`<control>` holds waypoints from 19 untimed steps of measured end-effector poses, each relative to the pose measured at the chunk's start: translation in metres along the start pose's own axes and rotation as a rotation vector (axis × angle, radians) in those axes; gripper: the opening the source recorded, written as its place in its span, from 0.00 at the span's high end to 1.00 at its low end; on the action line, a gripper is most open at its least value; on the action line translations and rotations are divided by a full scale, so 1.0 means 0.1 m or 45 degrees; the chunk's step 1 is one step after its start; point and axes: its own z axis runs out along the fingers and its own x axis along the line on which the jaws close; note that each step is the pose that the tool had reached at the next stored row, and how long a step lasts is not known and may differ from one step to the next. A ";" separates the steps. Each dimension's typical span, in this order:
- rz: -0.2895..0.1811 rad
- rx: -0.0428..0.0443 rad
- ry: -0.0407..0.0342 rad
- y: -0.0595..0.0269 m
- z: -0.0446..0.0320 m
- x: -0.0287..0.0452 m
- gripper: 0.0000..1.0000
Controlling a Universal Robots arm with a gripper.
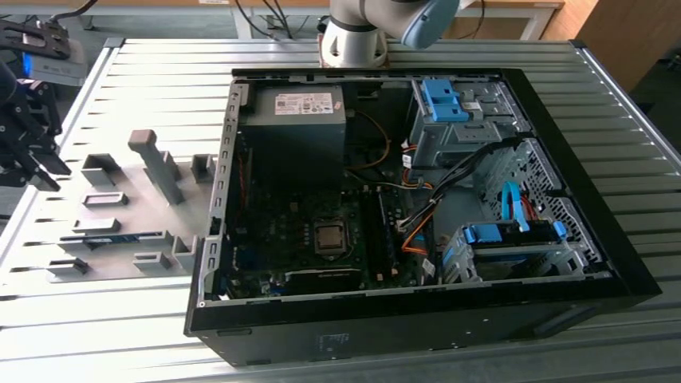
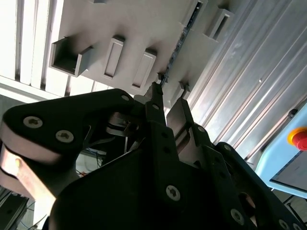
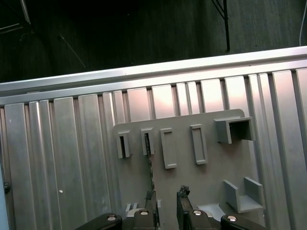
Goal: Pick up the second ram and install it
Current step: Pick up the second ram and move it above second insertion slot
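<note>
The second ram [image 1: 107, 238] is a thin blue-green stick standing on edge in the slots of the grey holder plate [image 1: 117, 211], at the exterior view's left. In both wrist views it appears edge-on as a narrow dark strip [image 2: 180, 43] [image 3: 149, 165]. My gripper [image 1: 43, 167] hangs at the table's left edge, just off the end of the plate. Its fingers stand open with a gap between them [image 2: 168, 103] [image 3: 166, 199]. The stick's near end lines up with one fingertip [image 3: 151, 197] rather than with the gap. Nothing is held.
An open black computer case [image 1: 596, 263] lies in the middle of the slatted aluminium table [image 1: 627, 136], with its motherboard [image 1: 319, 239] and power supply [image 1: 293, 120] exposed. Grey holder blocks [image 1: 159, 163] rise from the plate. The arm's base [image 1: 356, 40] is behind the case. A red stop button [image 2: 300, 139] sits off the table.
</note>
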 end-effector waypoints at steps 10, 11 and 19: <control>0.000 0.000 0.0000 -0.006 0.094 0.029 0.69; 0.000 0.000 0.0001 -0.006 0.094 0.029 0.69; 0.000 0.000 -0.0001 -0.008 0.127 0.029 0.69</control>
